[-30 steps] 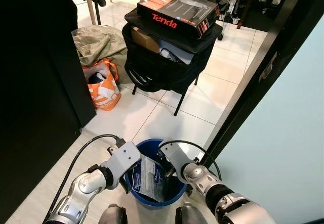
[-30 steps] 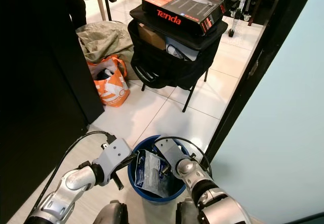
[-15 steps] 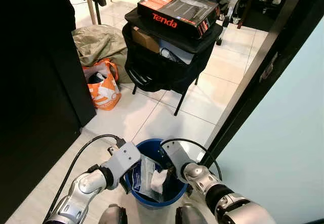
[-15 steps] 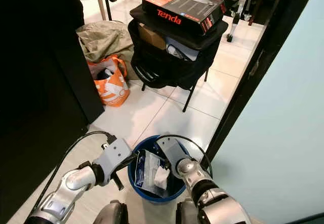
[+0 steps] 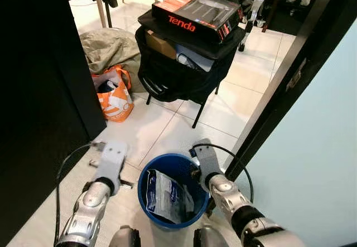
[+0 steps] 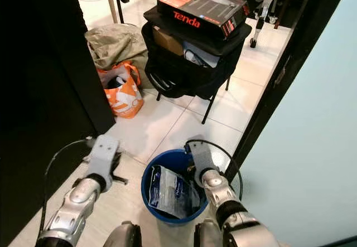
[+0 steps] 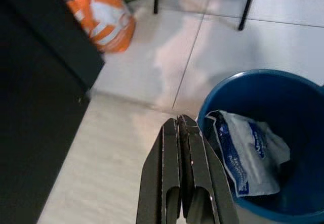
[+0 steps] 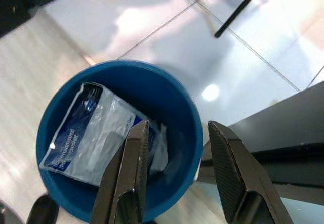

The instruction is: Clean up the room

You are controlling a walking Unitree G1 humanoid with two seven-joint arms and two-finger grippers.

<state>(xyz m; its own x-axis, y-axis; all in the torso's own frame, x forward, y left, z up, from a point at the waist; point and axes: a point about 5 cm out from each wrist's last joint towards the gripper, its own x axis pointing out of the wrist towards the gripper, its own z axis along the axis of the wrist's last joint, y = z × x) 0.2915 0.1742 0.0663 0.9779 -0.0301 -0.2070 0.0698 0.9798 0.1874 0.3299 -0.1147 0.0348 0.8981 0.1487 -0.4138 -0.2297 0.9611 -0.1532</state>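
Blue plastic marks your target in the eye views: the bin [image 5: 167,172] stands on the floor tiles [image 5: 167,130] between your two arms, with a clear packet [image 5: 164,194] printed in blue lying inside it. Your left arm [image 5: 100,185] reaches forward just left of the bin, and your right arm [image 5: 215,180] sits at its right rim. Beyond stand a black chair [image 5: 178,74] loaded with a cardboard carton and topped by a Tenda box [image 5: 198,13], an orange bag [image 5: 113,93] and a grey-green sack [image 5: 109,46]. A dark door frame [image 5: 290,74] runs along your right.

From the left wrist, your left claw [image 7: 182,133] is clenched, fingers pressed together with nothing between them, pointing at the floor just beside the bin's rim [image 7: 202,115]. You also see the packet [image 7: 243,150] and the orange bag [image 7: 106,16].

From the right wrist, your right claw [image 8: 177,133] is released, fingers [image 8: 131,173] spread wide above the bin [image 8: 66,102], grasping nothing. The packet [image 8: 88,138] rests against the inner wall.
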